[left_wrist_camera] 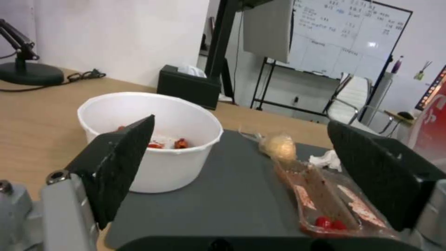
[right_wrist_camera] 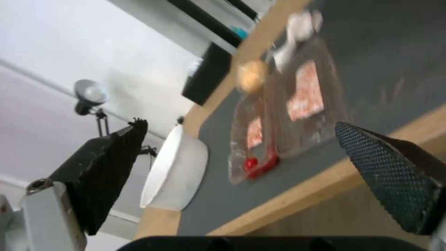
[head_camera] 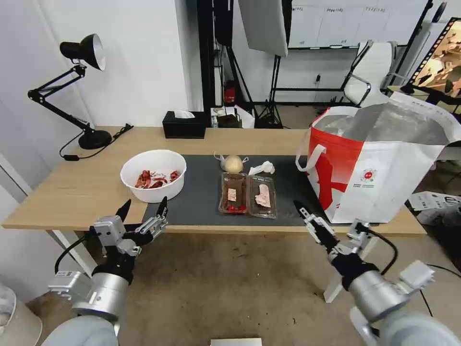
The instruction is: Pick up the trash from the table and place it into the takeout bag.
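The clear clamshell box (head_camera: 248, 194) lay open on the dark mat (head_camera: 201, 192), its long axis running away from the robot, left of the takeout bag (head_camera: 379, 168). Both the left gripper (head_camera: 142, 211) and the right gripper (head_camera: 312, 223) hovered wide open and empty off the table's near edge; the right looked slightly nearer the box.

Left gripper (head_camera: 143, 209) is raised on a bent arm, wrist angled forward, fingers (left_wrist_camera: 118, 164) spread wide apart. Right gripper (head_camera: 307, 218) is extended forward and up from its silver forearm, wrist rolled, its fingers (right_wrist_camera: 390, 174) likewise spread wide. Neither holds anything.
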### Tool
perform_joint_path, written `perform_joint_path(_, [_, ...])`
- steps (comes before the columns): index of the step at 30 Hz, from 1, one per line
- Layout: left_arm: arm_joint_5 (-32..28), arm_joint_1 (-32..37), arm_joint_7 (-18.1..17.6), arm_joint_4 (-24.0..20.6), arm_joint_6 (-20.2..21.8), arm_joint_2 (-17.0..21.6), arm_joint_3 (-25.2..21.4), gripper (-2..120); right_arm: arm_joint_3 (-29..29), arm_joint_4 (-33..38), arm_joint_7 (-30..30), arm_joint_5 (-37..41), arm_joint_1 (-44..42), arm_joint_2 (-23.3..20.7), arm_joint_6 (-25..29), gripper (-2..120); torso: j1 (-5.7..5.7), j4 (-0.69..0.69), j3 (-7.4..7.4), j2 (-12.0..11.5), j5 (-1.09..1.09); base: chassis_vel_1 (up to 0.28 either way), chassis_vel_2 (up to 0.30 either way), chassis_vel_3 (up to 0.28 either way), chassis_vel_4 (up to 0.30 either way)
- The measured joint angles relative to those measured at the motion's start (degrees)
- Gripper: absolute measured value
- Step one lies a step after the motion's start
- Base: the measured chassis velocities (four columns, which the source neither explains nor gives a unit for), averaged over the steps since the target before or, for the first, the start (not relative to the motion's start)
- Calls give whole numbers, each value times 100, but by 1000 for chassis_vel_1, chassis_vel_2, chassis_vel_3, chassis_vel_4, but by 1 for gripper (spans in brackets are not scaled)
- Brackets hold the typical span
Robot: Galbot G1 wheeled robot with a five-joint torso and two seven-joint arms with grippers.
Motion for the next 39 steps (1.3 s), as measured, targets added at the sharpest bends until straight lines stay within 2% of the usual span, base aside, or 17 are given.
perform_joint_path(1, [0,0,0,0,0,0,0,100,0,0,0,0,0,0,0,100,0,0,0,0,0,0,0,0,0])
perform_joint_path(4, [-12,49,-2,4,0,88,-73,100,-791,-602,179,-129,635,107,369,100,0,1,0,0,1,0,0,0,0])
perform_joint_path(5, [-12,49,-2,4,0,88,-73,100,-791,-602,179,-129,635,107,369,100,0,1,0,0,1,0,0,0,0])
perform_joint_path(7, [-20,115,-5,5,0,162,-154,100,-1187,-988,302,-159,1122,162,543,100,0,1,0,0,-1,0,0,0,0])
perform_joint_path(11, [-23,201,-11,5,-1,217,-269,100,-1438,-1333,521,-57,1549,295,592,100,1,1,1,0,0,0,0,0,0])
perform_joint_path(14, [-27,311,-22,-3,-6,222,-351,100,-1670,-1572,903,77,1891,504,570,100,0,1,0,0,-1,0,0,0,0])
perform_joint_path(22, [-28,293,-27,74,-14,236,-380,100,-1765,-1920,1090,324,2180,754,542,100,0,1,0,0,0,0,0,0,0])
perform_joint_path(37, [-30,261,-35,118,-32,249,-371,100,-1703,-2156,1315,556,2428,829,544,100,0,0,0,0,0,0,0,0,0])
perform_joint_path(39, [-63,291,-34,117,-153,304,-374,100,-1696,-2202,1322,558,2427,929,542,100,0,0,0,0,0,0,0,0,0])
